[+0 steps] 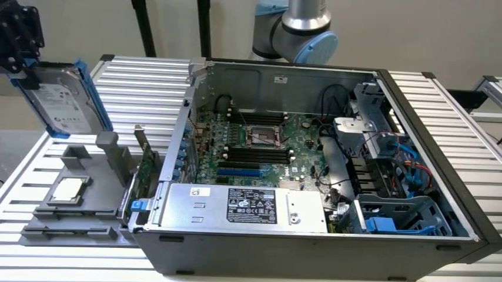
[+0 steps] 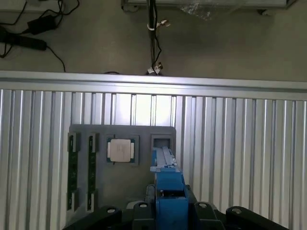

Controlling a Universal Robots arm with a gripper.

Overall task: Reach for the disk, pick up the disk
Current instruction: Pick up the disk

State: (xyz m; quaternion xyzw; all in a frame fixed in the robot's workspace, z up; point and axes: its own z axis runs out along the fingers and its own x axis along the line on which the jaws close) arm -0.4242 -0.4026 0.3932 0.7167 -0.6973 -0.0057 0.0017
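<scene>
A: The disk [image 1: 67, 103] is up in the air, off the tabletop [image 1: 141, 76], at the exterior view's left. It hangs tilted, with its white label facing out and the blue carrier frame running down both long edges.

B: And the tool [image 1: 23, 69] has it. The black jaws are clamped on the disk's upper end, and nothing else is touching it.

A: Below it sits the grey tray [image 1: 86, 170], with the small square chip [image 1: 67, 189] lying flat in its pocket.

B: From the wrist, the disk [image 2: 169, 191] shows edge-on, a blue strip over the tray [image 2: 122, 187], with the chip [image 2: 121, 150] just beside that line.

A: Further out, the open computer case [image 1: 314, 247] lies to the exterior view's right, its silver box with the black label [image 1: 243, 205] near the front. The robot arm [image 1: 302, 29] rises behind the case.
</scene>
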